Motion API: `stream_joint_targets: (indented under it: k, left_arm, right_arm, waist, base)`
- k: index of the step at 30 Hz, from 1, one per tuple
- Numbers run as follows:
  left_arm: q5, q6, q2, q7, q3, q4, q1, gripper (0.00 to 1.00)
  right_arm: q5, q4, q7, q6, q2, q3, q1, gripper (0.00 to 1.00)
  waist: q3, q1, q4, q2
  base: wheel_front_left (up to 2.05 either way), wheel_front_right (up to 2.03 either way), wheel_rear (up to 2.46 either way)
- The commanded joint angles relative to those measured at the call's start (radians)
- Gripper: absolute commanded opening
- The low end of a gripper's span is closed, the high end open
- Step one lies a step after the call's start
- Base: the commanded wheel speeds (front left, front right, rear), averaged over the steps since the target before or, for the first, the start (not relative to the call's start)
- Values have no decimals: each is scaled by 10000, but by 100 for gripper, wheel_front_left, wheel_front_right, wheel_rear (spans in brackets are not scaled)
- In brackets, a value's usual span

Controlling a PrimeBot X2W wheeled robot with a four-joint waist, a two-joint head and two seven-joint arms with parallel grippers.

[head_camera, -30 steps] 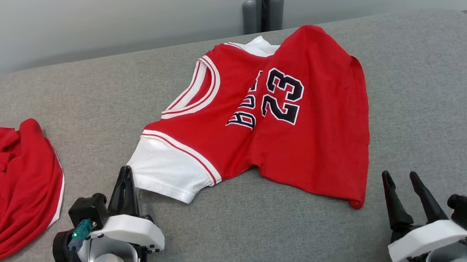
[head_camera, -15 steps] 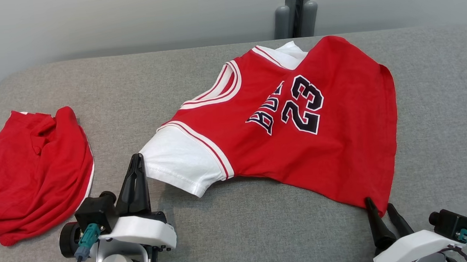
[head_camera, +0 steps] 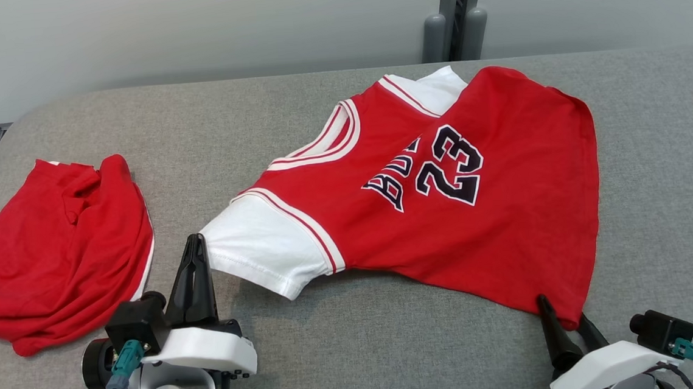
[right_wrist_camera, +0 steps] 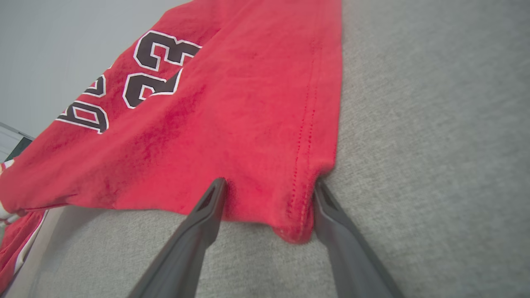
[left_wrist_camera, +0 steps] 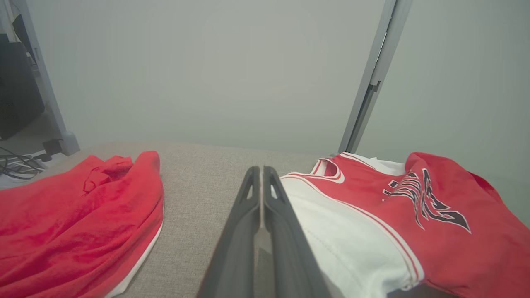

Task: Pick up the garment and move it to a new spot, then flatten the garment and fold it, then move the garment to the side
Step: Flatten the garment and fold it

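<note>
At table (head_camera: 357, 352) centre the jersey (head_camera: 446, 224) lies half-spread, number up. Right gripper (head_camera: 561, 310) stands wide, straddling the near hem corner, likely to pinch it for flattening. Left gripper (head_camera: 194, 240) is closed on the corner of the white sleeve (head_camera: 259, 249), holding it up off the table.

A red jersey (head_camera: 447, 242) with white sleeves, red-and-white striped trim and a black, white-edged "23" lies on a heathered grey surface (head_camera: 357, 352); at 9 o'clock, a second red garment (head_camera: 52, 258) shows a thin white edge. The wall (head_camera: 188, 28) at 12 o'clock is pale grey-green.
</note>
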Motion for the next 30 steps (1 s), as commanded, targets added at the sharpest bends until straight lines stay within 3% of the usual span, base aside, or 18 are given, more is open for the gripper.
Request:
stream_joint_targets:
  k: [1,3,4,6,12,16,19,20,25,30]
  left_arm:
    - [0,54,46,-30,56,-31,122,0]
    - [-24,48,48,-28,37,4,113,0]
    - [-39,52,48,-30,20,21,93,0]
    - [-61,76,48,-30,-8,52,60,0]
    - [-114,126,49,-28,-14,97,68,0]
    - [-192,102,46,-30,-32,33,99,0]
    - [-602,-21,44,-28,-97,-131,135,0]
    - [-602,-21,44,-28,-97,-131,135,0]
    - [-1203,-243,47,-28,-276,-432,-65,0]
    - [-2030,-473,47,-28,-514,-828,-486,0]
  right_arm:
    - [74,331,144,-17,72,101,132,97]
    - [56,457,110,-25,66,62,109,49]
    - [73,507,97,-32,59,32,89,40]
    - [67,645,69,-35,49,-11,33,2]
    - [-698,747,-199,-32,31,-657,-219,0]
    - [-2024,181,-304,-14,-65,-1320,-516,0]
    - [-3767,-750,-307,-9,-389,-1674,-670,0]
    - [-3767,-750,-307,-9,-389,-1674,-670,0]
    - [-5505,-2099,348,-11,-1011,-1508,-1103,0]
    - [-6205,-3559,1476,-11,-1983,-1063,-1719,0]
  waist:
    - [0,0,-21,0]
    - [-7,0,-51,0]
    - [-6,0,-63,0]
    - [-19,0,-89,0]
    - [-130,0,-189,0]
    - [-268,0,-262,0]
    - [-466,0,-341,0]
    - [-466,0,-341,0]
    - [-710,0,-442,0]
    - [-954,0,-561,0]
  base:
    - [0,0,0]
    - [0,0,0]
    - [0,0,0]
    - [0,0,0]
    - [0,0,0]
    - [0,0,0]
    - [0,0,0]
    - [0,0,0]
    - [0,0,0]
    - [0,0,0]
